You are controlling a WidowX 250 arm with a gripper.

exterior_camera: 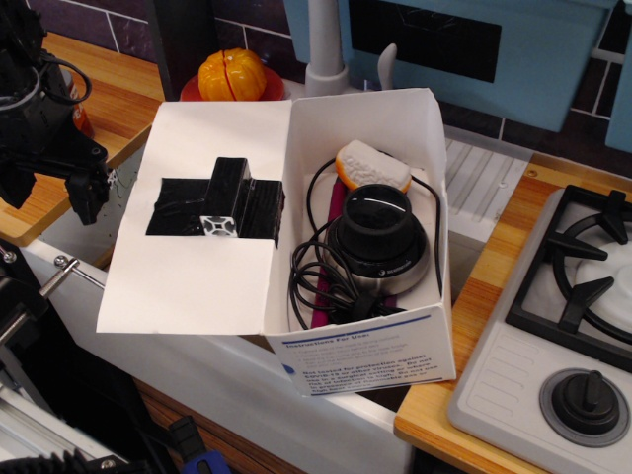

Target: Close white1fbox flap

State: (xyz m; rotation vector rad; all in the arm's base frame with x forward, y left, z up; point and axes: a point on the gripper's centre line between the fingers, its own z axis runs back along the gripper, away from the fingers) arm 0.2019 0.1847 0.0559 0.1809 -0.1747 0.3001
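The white1fbox (365, 351) sits in the middle with its blue printed text on the near short side. It is open and holds a black round device (377, 237) with a coiled cable and a white and orange object (373, 166). The flap (188, 272) lies folded out flat to the left, with black tape and a black block (225, 200) on its upper face. My gripper (51, 188) is at the far left, beside the flap's left edge and apart from it. Its black fingers (87, 193) point down and appear spread, with nothing between them.
An orange pumpkin-like object (232, 75) on a red plate stands behind the box. A white stove (568, 326) with black burners is at the right. A wooden counter (118, 99) runs behind the gripper. A grey post (324, 39) rises at the back.
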